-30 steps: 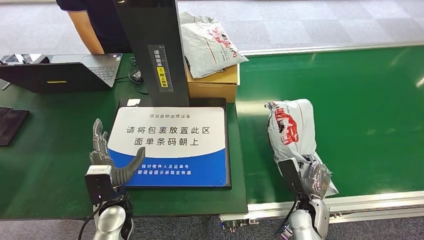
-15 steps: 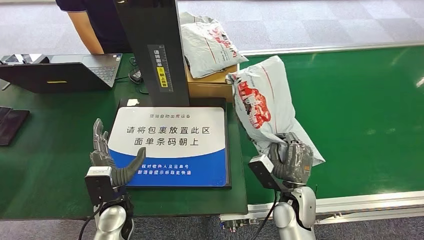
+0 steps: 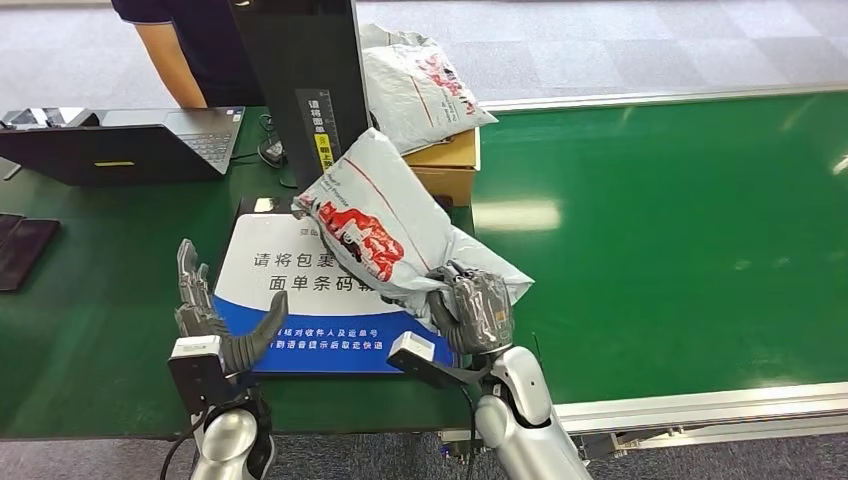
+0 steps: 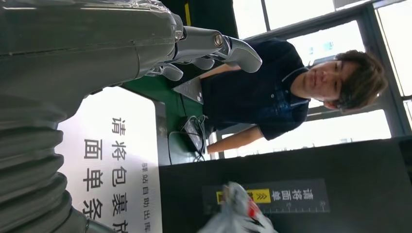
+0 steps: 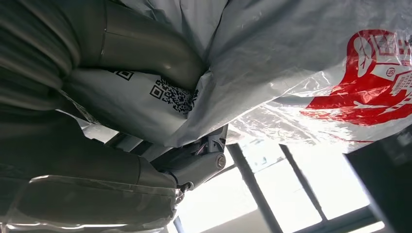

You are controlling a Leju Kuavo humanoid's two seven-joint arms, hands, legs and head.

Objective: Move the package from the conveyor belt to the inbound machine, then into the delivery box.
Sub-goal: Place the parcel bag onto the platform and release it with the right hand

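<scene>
**Package held above the inbound machine pad**

My right robot hand (image 3: 472,312) grips the package (image 3: 385,225) by its lower end, fingers wrapped into the grey plastic; the right wrist view shows the film bunched in my grasp beside a printed code. The bag rises from my hand up and toward my left, tilted, its far end close to the dark post (image 3: 305,90) of the inbound machine (image 3: 262,265). It hangs over the white and blue pad and hides part of the lettering. I cannot tell whether any part of it touches the pad.

My left robot hand (image 3: 205,315) holds nothing, fingers spread and pointing up, at the pad's near left corner, well apart from the bag.

To do this step well, I judge I should lower the bag flat onto the pad, inside its border, clear of the post and of the cardboard box (image 3: 440,165) behind. The pad's text asks for the label to face up, so I should check which side carries it before letting go. The film is slick and floppy; release only once the bag rests fully on the pad
</scene>
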